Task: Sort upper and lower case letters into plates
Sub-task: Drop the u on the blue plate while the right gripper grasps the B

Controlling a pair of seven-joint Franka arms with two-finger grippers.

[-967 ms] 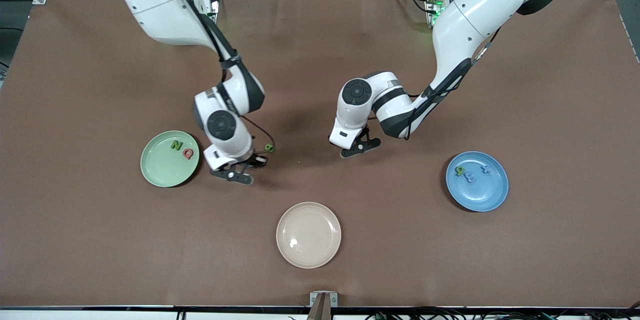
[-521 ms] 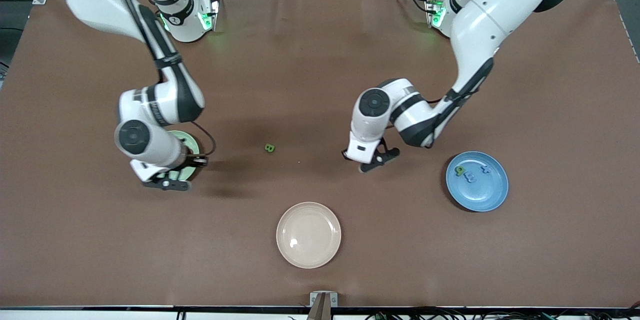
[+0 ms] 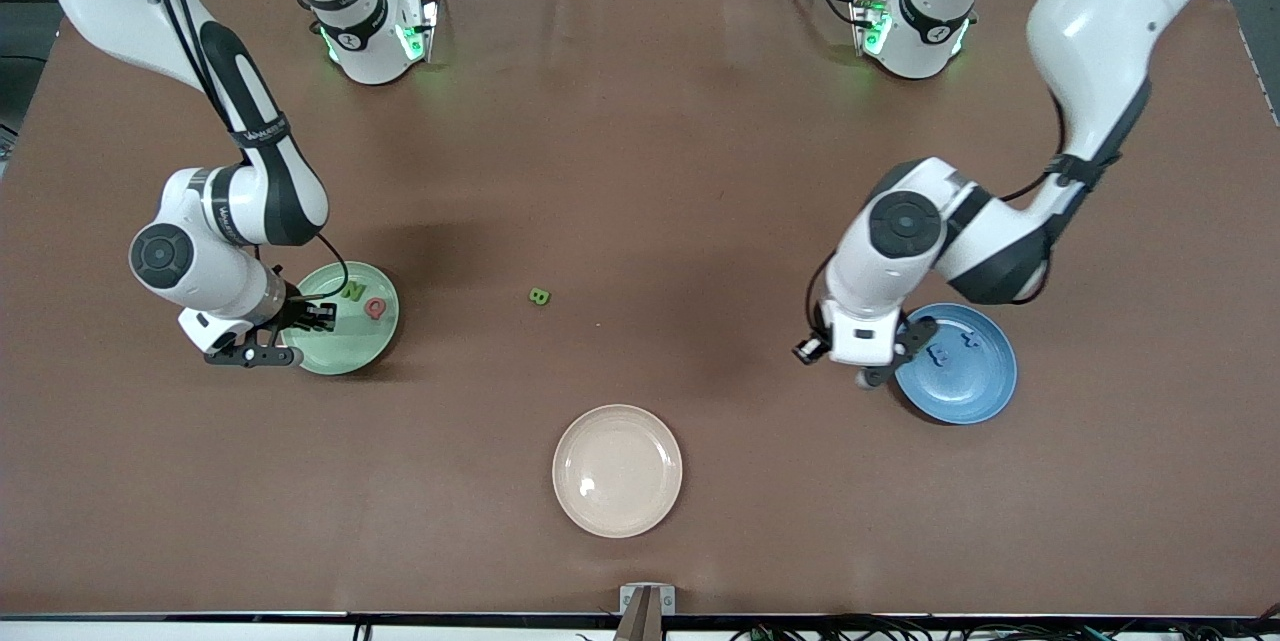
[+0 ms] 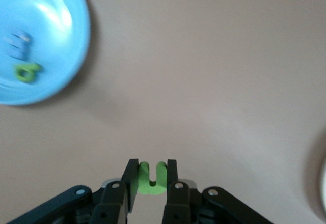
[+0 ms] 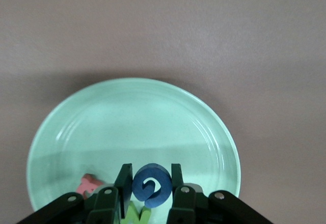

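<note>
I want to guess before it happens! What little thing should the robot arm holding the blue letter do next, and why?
Probably open the right gripper and drop the blue G. It hangs over the mint green plate, where the green N and red Q, also capitals, already lie.

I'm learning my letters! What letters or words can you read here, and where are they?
"N": green letter in the mint plate.
"Q": red letter, same plate.
"B": green letter, alone on the table.
"G": blue letter held by the right gripper.
Blue plate letters and the left gripper's green piece: unreadable.
</note>
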